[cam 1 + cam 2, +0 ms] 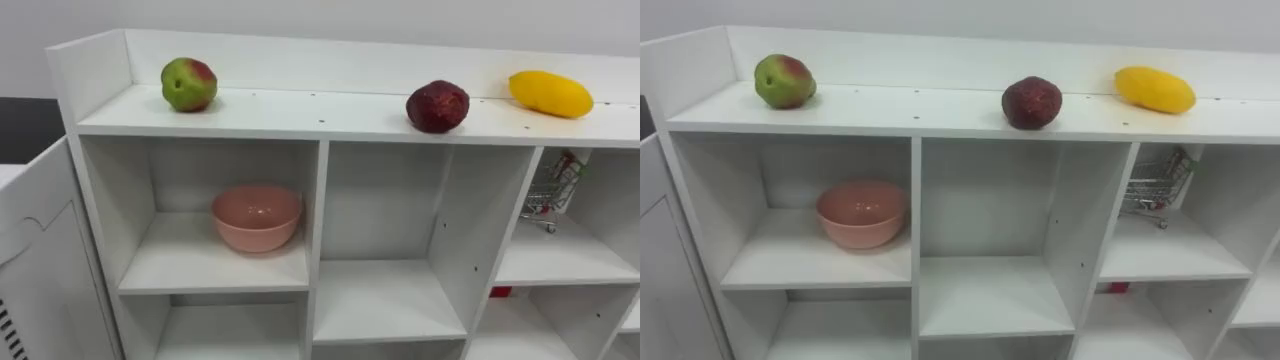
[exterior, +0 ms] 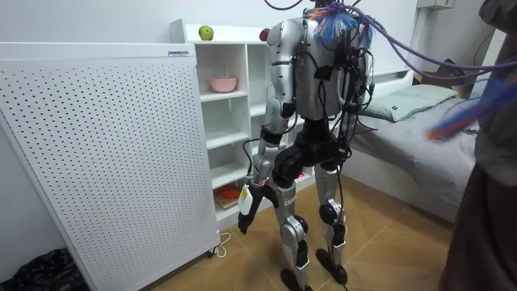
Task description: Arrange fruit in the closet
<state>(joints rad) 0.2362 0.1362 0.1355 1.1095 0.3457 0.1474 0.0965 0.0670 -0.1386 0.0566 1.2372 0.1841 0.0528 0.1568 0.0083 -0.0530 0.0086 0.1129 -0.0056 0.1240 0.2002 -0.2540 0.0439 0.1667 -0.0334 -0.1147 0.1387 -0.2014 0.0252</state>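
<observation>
Three fruits lie on top of the white shelf unit (image 1: 330,118): a green and red fruit (image 1: 188,84) at the left, a dark red fruit (image 1: 437,106) right of the middle, and a yellow mango (image 1: 550,94) at the far right. In the room view I stand facing the shelf unit (image 2: 230,121), close to it. My left hand (image 2: 246,204) hangs down beside my thigh, fingers relaxed and holding nothing.
A pink bowl (image 1: 256,216) sits in the upper left compartment and a small wire shopping cart (image 1: 553,190) in the upper right one. A white perforated panel (image 2: 105,153) stands left of the shelves. A bed (image 2: 412,113) lies to my right, with a person (image 2: 493,162) at the room view's right edge.
</observation>
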